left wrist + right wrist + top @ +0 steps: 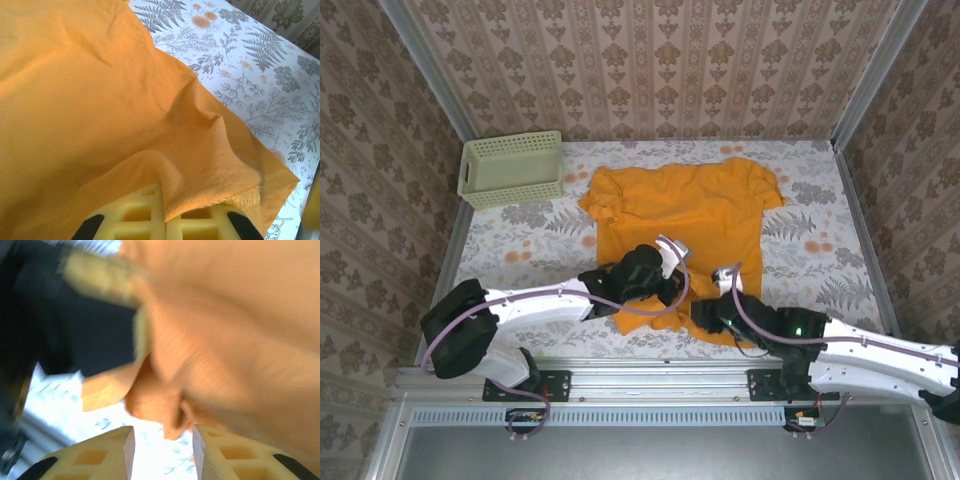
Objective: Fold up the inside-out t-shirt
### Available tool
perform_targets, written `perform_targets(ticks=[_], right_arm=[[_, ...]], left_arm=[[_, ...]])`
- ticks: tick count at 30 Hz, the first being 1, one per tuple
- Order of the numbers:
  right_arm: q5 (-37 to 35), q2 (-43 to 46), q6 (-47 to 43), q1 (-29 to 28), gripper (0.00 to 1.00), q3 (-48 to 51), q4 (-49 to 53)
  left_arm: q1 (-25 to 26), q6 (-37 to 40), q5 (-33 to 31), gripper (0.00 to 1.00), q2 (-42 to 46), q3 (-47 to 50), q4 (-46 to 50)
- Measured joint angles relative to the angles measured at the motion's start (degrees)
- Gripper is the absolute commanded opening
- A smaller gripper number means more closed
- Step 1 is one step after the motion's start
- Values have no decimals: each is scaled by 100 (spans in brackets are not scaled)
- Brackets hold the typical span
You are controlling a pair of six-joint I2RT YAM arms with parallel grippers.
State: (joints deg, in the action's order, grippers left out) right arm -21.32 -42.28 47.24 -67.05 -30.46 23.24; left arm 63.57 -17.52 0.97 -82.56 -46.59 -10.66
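Observation:
The orange-yellow inside-out t-shirt (pixel 692 212) lies spread flat on the flowered table, collar end far and bottom hem near the arms. My left gripper (pixel 670 292) sits at the near hem, left of centre. In the left wrist view its yellow fingers (pixel 145 212) are shut on a raised fold of the t-shirt (pixel 90 100) hem. My right gripper (pixel 703 312) is just right of it at the same hem. Its fingers (pixel 107 455) stand apart, and a bunched corner of the t-shirt (pixel 235 330) hangs just ahead of the gap, blurred.
A pale green lattice basket (pixel 510 168) stands at the far left corner. Bare tablecloth (pixel 520 250) lies left and right of the shirt. Papered walls close in three sides. The left gripper's dark body (pixel 75 325) is close beside the right fingers.

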Motion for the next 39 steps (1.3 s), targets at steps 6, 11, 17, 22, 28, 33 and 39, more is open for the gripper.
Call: perform_targets(ticks=[6, 11, 17, 22, 28, 33, 39], right_arm=[[-529, -861, -573, -1043, 50, 577, -1292], [-872, -1344, -1086, -1198, 53, 787, -2199], [-809, -1781, -1624, -859, 53, 1102, -3163], [-424, -2518, -2026, -271, 53, 1134, -3875], [-70, -3152, -2328, 411, 53, 1134, -4428], [-48, -3683, -2599, 728, 54, 1005, -4809], [-350, -4374, -2653, 1300, 56, 629, -5152]], left_arm=[[-90, 2, 149, 0, 282, -321, 254], [-144, 7, 229, 0, 369, -533, 428], [-153, 72, 258, 0, 455, -621, 645], [-155, 114, 297, 0, 581, -697, 782], [-175, 133, 323, 0, 763, -717, 872], [-179, 133, 385, 0, 872, -719, 874], [-184, 133, 448, 0, 935, -916, 1084]])
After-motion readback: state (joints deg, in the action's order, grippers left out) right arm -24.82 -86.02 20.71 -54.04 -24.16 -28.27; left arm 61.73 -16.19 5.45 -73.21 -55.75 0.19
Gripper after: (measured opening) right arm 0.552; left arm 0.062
